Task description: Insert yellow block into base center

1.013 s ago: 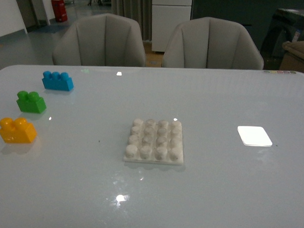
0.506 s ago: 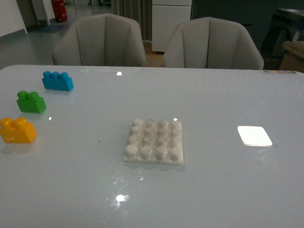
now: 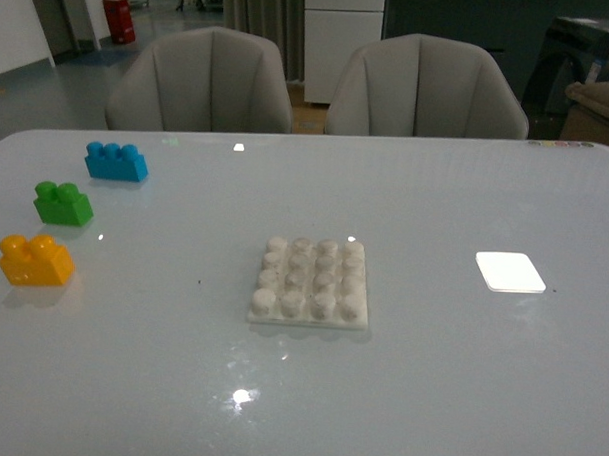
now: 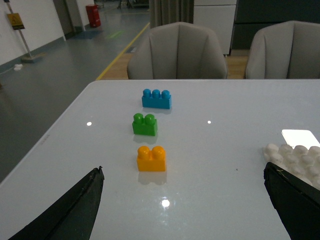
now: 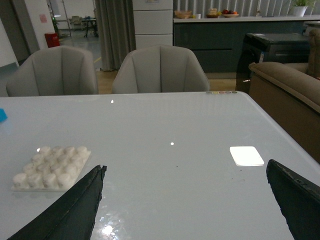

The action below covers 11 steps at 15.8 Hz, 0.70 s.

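Not started: yellow block [image 3: 35, 260] sits at left edge, base [image 3: 310, 281] mid-frame bare, left gripper [image 4: 183, 170] and right gripper [image 5: 186, 165] spread (empty).

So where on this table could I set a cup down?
Bare: between the yellow block and the base; between the base and the white patch; the whole near edge. Crowded only at left, where the green brick and blue brick line up behind the yellow block.
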Tool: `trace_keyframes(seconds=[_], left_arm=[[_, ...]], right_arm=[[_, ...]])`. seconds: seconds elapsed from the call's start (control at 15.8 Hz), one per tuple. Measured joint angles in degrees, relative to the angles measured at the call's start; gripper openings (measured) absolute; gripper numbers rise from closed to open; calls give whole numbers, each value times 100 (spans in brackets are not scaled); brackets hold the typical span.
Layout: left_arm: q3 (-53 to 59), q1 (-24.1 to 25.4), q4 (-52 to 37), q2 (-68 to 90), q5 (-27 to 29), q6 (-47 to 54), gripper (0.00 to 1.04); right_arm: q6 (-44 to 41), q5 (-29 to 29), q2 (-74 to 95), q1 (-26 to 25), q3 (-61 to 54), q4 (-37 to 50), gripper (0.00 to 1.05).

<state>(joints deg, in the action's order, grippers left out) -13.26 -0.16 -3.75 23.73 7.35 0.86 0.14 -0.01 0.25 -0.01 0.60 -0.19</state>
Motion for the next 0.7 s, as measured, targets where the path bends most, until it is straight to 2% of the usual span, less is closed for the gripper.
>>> trace_keyframes(seconds=[0.06, 0.19, 0.32, 0.44, 0.7], left_arm=[[-15, 151, -367, 389, -221, 74, 98], [-758, 636, -2367, 2986, -1064, 369, 98], [-1884, 691, -2999, 5031, -1353, 619, 98], [-3126, 691, -2476, 7112, -1582, 918, 98], [-4605, 817, -1668, 8883, -1591, 1174, 98]], right_arm=[[0, 0, 0, 0, 0, -2, 98], [0, 0, 0, 0, 0, 0, 98], [0, -2, 0, 0, 0, 0, 98], [0, 0, 0, 0, 0, 0, 98], [0, 0, 0, 0, 0, 0, 98]])
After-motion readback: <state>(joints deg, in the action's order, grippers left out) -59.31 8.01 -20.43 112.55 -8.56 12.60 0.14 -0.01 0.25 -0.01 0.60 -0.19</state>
